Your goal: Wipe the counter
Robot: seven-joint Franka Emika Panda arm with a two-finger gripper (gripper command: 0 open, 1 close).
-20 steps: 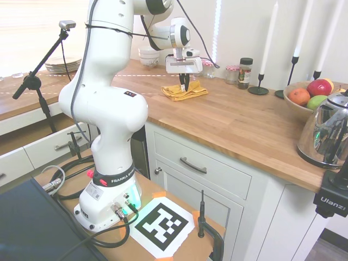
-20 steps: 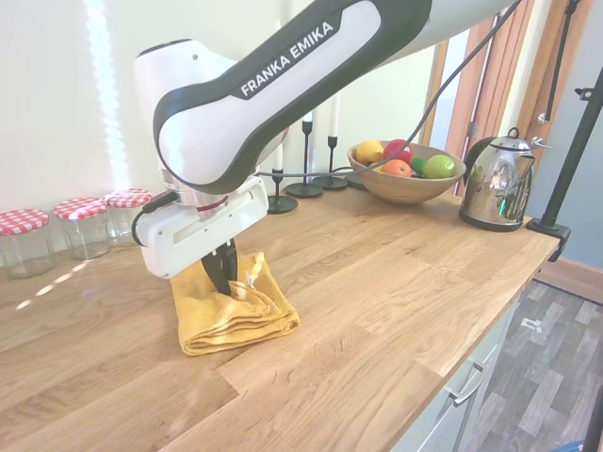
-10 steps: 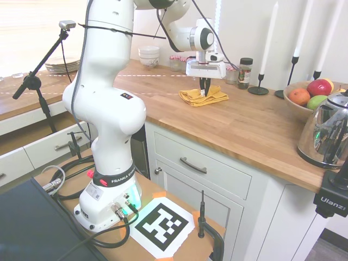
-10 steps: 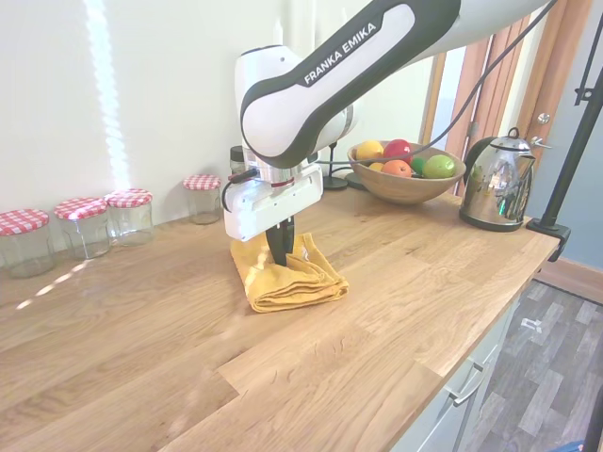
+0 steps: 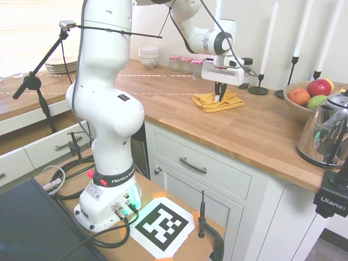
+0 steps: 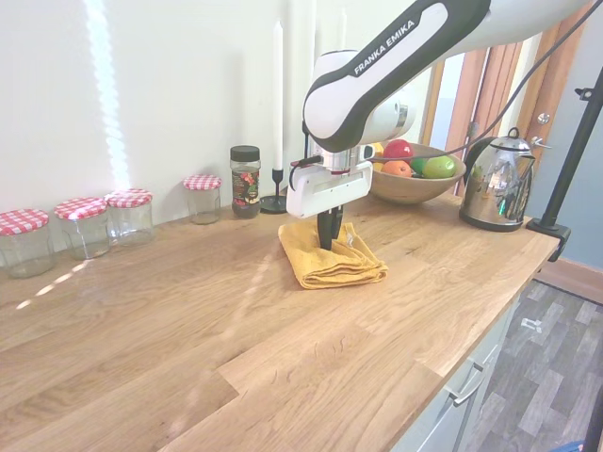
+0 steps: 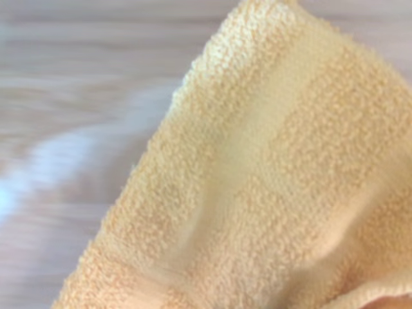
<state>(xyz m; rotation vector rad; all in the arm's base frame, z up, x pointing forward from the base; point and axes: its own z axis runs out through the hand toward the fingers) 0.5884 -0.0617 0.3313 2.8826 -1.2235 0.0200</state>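
Our claw (image 6: 328, 241) pinches the folded yellow terry cloth (image 6: 332, 265) directly beneath it, pressed onto the warm-brown butcher-block counter (image 6: 188, 330); unwiped counter extends lengthwise toward the kettle.

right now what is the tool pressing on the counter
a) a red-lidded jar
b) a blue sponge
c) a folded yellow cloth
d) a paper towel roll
c: the tool comes straight down with its fingers closed into the bunched yellow cloth, which lies flat on the counter; the wrist view also shows yellow terry fabric over wood.
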